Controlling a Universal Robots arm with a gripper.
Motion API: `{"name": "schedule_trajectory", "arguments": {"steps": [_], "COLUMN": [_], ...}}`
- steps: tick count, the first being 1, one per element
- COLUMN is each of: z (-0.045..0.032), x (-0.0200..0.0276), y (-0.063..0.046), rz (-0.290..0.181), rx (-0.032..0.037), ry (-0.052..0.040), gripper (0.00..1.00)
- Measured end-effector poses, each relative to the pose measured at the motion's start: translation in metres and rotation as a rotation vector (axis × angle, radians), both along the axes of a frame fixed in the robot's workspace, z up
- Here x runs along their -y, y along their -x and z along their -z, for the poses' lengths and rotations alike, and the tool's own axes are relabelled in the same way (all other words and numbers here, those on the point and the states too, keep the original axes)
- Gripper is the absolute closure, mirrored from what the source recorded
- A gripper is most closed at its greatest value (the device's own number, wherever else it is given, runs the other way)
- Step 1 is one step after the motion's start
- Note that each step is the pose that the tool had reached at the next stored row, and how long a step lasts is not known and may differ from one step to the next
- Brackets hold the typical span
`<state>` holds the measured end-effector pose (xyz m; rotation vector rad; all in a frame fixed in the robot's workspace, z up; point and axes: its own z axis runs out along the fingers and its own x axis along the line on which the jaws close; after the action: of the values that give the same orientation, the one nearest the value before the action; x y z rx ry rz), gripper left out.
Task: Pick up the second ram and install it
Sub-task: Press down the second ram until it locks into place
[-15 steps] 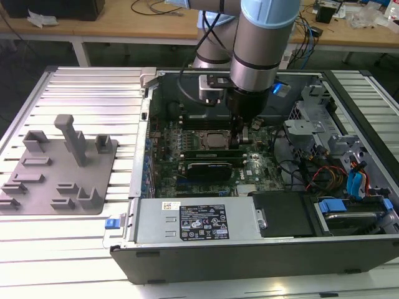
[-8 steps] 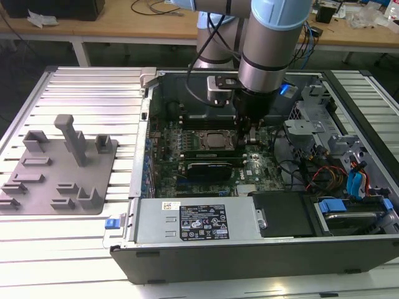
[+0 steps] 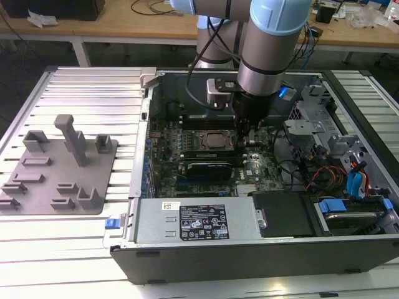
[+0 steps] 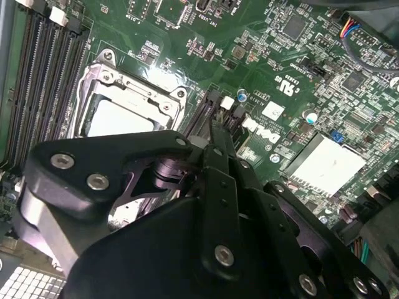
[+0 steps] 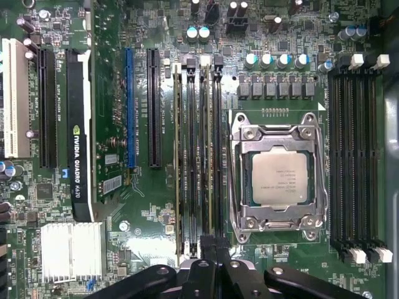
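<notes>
My gripper [image 3: 250, 140] reaches down into the open computer case, just to the exterior view's right of the CPU socket [image 3: 215, 140]. In the first wrist view its black fingers [image 5: 209, 249] are pinched together over one end of the second ram [image 5: 208, 156]. That thin green stick is seen edge-on, standing in a memory slot beside the CPU socket [image 5: 278, 177]. Another stick [image 5: 177, 156] stands two slots further from the socket. In the second wrist view the gripper [image 4: 215, 128] points into the same bank of slots, and its body hides the ram.
A black graphics card [image 5: 81, 124] sits in an expansion slot beyond the memory bank. Several empty memory slots [image 5: 355, 156] lie on the socket's other side. The grey holder tray [image 3: 59, 168] rests on the ribbed table at the exterior view's left. Drive bays and cables [image 3: 336, 174] crowd the case's right.
</notes>
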<state>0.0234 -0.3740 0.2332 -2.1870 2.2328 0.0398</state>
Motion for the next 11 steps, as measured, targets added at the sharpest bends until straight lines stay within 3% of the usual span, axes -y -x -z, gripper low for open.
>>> {"name": "schedule_trajectory", "arguments": {"steps": [11], "z": [0.0042], "x": [0.0], "y": [0.0], "rz": [0.0], "rx": [-0.0001], "ry": [0.0002], "gripper": [0.92]}}
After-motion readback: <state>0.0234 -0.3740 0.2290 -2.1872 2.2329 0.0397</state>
